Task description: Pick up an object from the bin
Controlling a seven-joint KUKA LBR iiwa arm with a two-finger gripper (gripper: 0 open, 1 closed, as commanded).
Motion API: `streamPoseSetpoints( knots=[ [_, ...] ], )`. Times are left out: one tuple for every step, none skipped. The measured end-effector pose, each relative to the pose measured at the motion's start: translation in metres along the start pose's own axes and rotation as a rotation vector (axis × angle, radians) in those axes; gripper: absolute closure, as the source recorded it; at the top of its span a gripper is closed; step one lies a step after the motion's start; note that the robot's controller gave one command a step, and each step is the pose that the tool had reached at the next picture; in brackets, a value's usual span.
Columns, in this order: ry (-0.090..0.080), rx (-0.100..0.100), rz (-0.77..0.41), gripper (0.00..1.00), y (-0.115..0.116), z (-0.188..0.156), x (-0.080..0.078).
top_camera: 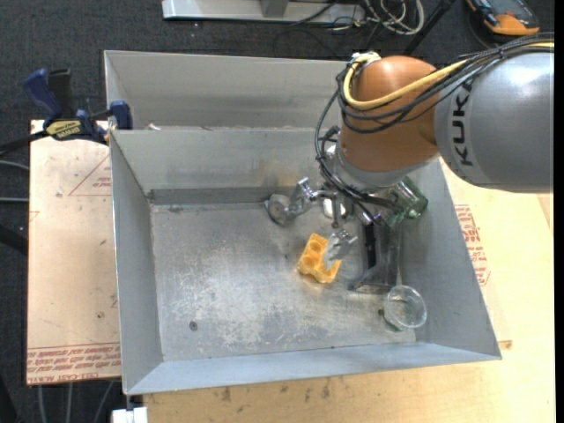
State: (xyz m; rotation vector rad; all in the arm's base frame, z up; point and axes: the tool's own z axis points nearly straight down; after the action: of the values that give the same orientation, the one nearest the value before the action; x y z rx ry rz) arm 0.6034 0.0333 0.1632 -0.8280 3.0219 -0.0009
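Clear cup point(404, 307) lies at five o'clock on the bin's point(220, 280) scuffed grey metal floor. A yellow-orange block point(315, 260) sits near centre, with the gripper point(345, 239) at its one o'clock, close against it; I cannot tell how open. Dark carpet point(53, 25) lies beyond

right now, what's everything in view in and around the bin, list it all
bin: 1, grey metal, middle of the view
block: 1, yellow-orange, mid-floor of the bin, right below the arm's wrist
cup: 1, clear, on the floor near the front right corner
small metal piece: 1, silvery, by the back wall, left of the wrist; loose or part of the robot, cannot tell
arm: 1, grey, reaching in from the right
cover: 1, orange, on the arm's wrist, with cables over it
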Motion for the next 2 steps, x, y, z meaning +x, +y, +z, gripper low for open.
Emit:
streamPoseSetpoints(
  knots=[
    [0.006, -0.003, 0.154, 0.0, -0.021, 0.039, 0.016],
    [-0.001, -0.01, -0.108, 1.0, -0.036, 0.074, 0.01]
  ],
)
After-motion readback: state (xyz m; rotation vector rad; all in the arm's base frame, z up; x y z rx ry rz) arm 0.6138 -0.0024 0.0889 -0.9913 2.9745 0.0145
